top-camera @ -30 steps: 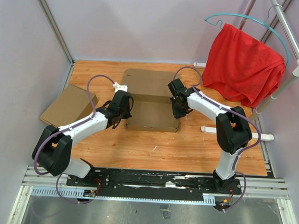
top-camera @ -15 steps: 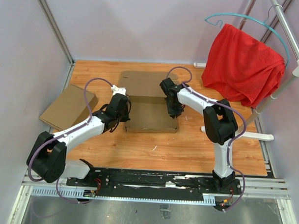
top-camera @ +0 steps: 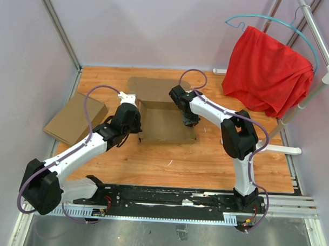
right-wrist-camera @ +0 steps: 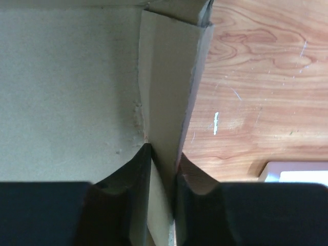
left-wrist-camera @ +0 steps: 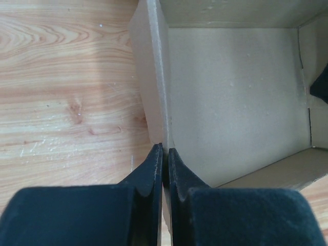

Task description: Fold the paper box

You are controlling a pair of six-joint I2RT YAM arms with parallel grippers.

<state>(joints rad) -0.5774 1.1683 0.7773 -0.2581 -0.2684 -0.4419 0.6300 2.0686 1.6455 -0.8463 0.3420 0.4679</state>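
Tan box (top-camera: 75, 118): laid at the left edge of the table (top-camera: 206, 162), closed up; its contents cannot be told.
Left gripper (left-wrist-camera: 165, 151): pinched tight on the paper box's left wall, one finger set inside the tray and one outside.
Paper box (top-camera: 167, 123): placed mid-table between the arms as an open tray facing up; its long axis is laid left to right, and the lid flap is spread flat on the far side.
Right gripper (right-wrist-camera: 163, 154): clamped narrowly on the upright right wall.
Red cloth (top-camera: 266, 70): hung far right.
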